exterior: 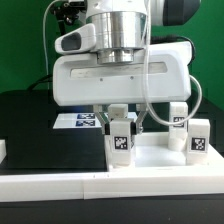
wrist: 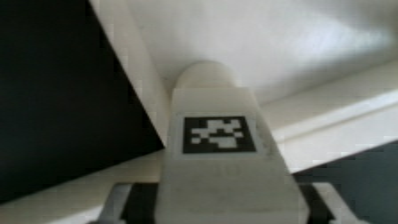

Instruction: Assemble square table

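My gripper [exterior: 120, 126] is shut on a white leg post [exterior: 121, 142] with a black-and-white tag, and holds it upright. The post's lower end is at the near corner of the white square slab [exterior: 150, 156], on the exterior view's left; whether it sits in a socket I cannot tell. Two more tagged leg posts [exterior: 179, 118] [exterior: 198, 137] stand upright on the slab at the exterior view's right. In the wrist view the held post [wrist: 217, 110] fills the middle between my fingers [wrist: 128, 200], with the slab [wrist: 285, 45] behind it.
The marker board [exterior: 78, 121] lies flat on the black worktop [exterior: 50, 140], left of the slab in the exterior view. A white ledge [exterior: 100, 190] runs along the front. A small white piece [exterior: 3, 150] shows at the left edge.
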Robot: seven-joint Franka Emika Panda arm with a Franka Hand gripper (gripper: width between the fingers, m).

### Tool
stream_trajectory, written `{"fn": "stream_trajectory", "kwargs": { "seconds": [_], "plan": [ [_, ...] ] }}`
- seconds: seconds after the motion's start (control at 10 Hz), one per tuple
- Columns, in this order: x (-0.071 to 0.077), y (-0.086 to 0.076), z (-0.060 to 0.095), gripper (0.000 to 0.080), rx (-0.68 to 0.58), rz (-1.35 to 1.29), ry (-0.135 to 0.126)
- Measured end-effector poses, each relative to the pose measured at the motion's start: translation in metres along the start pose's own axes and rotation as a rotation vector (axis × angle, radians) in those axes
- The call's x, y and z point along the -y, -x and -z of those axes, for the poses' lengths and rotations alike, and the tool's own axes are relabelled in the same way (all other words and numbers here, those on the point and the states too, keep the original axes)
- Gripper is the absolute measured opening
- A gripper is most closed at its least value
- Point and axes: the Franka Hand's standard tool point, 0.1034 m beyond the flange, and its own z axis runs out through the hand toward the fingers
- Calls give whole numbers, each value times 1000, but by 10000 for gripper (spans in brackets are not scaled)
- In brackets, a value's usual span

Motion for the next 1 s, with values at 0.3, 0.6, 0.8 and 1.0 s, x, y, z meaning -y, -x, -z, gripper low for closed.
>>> {"fn": "stream_trajectory", "kwargs": {
  "seconds": [0.3, 0.6, 0.8, 1.0],
  "plan": [
    [-3, 0, 0, 291, 0, -396, 3],
    [-4, -1, 0, 291, 0, -527, 5],
    [-4, 0, 0, 523, 1, -514, 4],
    [-2, 1, 0, 623, 2, -395, 4]
  ]
}}
